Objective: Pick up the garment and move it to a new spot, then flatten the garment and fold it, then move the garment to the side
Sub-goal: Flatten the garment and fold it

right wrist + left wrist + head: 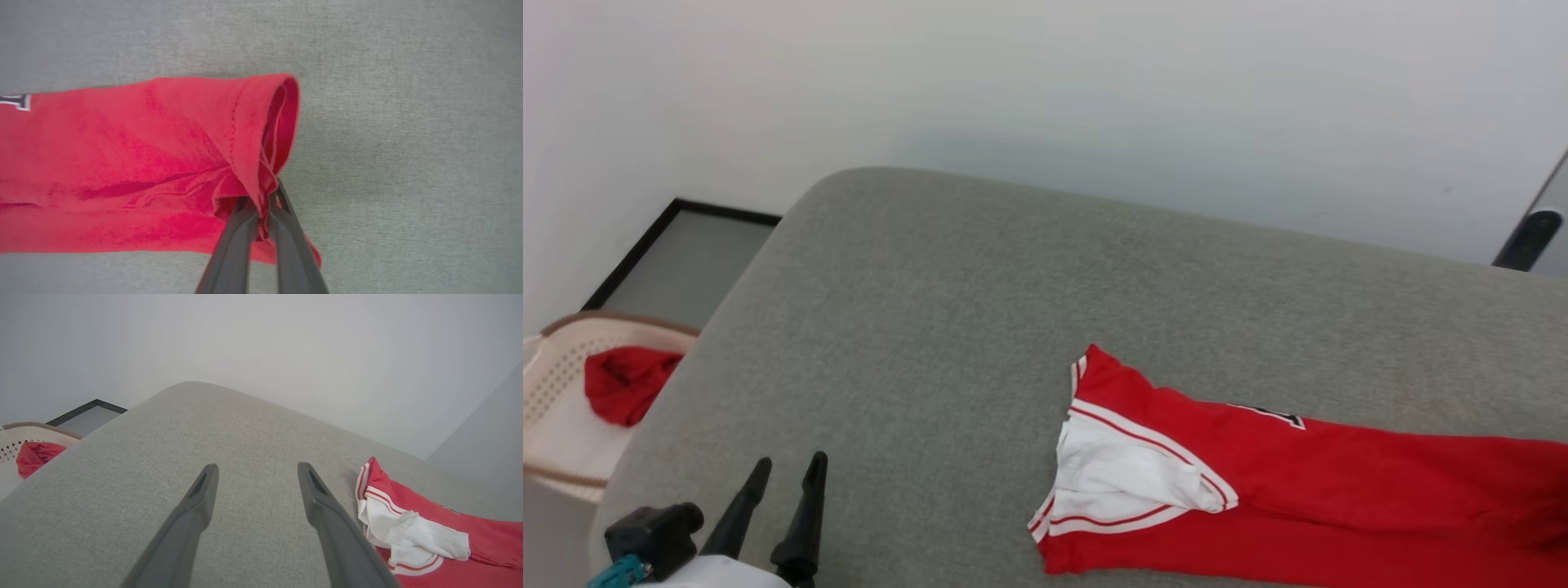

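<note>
While the left gripper (pixel 791 460) sits at the lower left of the head view, its two dark fingers stand apart with nothing between them, above the grey upholstered surface (pixel 915 327). In the left wrist view the same fingers (pixel 196 506) are spread wide over bare grey fabric.

To the lower right of the head view lies the garment (pixel 1339 482), a red jersey-style T-shirt stretched in a long band toward the right edge of the frame. Its white sleeve (pixel 1119 478) with red-white striped trim is bunched at the left end, and a corner of the black lettering (pixel 1278 416) shows on its upper edge.

In the right wrist view, at bottom centre, the right gripper (pixel 261 204) is clamped on a gathered red fold at the garment's hem end.

Farther off, at the left edge of the head view, a pale perforated basket (pixel 556 384) holds a plain red cloth bundle (pixel 625 380). Beyond it, a black-framed panel (pixel 686 261) meets the white wall (pixel 1094 82).
</note>
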You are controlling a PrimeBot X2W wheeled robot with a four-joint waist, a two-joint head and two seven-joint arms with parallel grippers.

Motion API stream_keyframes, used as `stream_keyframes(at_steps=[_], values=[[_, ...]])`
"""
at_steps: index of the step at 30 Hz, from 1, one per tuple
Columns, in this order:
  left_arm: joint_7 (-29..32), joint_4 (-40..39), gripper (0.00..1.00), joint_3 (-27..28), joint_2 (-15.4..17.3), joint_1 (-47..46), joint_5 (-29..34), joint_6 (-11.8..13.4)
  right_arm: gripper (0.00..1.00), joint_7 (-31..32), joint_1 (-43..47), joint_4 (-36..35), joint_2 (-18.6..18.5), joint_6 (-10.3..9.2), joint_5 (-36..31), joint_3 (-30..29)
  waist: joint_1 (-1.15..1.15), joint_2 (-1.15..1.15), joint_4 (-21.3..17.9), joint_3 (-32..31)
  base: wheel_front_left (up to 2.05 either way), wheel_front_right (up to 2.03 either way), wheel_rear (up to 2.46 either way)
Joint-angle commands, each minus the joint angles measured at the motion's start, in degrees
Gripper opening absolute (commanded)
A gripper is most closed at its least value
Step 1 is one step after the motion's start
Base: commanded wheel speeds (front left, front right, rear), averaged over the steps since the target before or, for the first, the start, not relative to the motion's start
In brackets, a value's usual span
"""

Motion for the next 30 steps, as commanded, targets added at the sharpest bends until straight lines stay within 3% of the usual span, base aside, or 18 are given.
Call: stream_keyframes(at_steps=[1, 8, 15, 22, 30], values=[[0.29, -0.15, 1.00, 0.15, 0.19, 0.56, -0.19, 0.23, 0.00, 0.63, -0.47, -1.23, 0.89, -0.11, 1.54, -0.17, 0.00, 0.00, -1.14, -1.09, 0.00, 0.00, 0.00], [0.77, -0.48, 1.00, 0.19, -0.26, 1.36, -1.50, 0.32, 0.00, 4.89, -1.74, -12.58, 9.41, -0.10, 9.48, 0.68, 0.00, 0.00, -2.39, -2.51, 0.00, 0.00, 0.00], [1.97, -0.29, 1.00, -0.71, -1.04, -0.08, -2.04, 0.08, 0.00, 6.08, -4.09, -18.80, 18.20, -0.10, 9.09, 4.86, 0.00, 0.00, -0.46, -2.87, 0.00, 0.00, 0.00], [2.05, 0.55, 1.00, -2.03, -2.20, -1.87, -1.32, -0.44, 0.00, 2.61, -7.52, -14.71, 24.23, -0.11, 5.64, 9.71, 0.00, 0.00, 3.08, -2.88, 0.00, 0.00, 0.00], [2.06, 1.97, 1.00, -3.04, -3.22, -3.54, -1.12, -1.31, 0.00, -4.23, -9.50, -5.54, 25.27, -0.10, 4.38, 16.21, 0.00, 0.00, 6.91, -2.76, 0.00, 0.00, 0.00]])
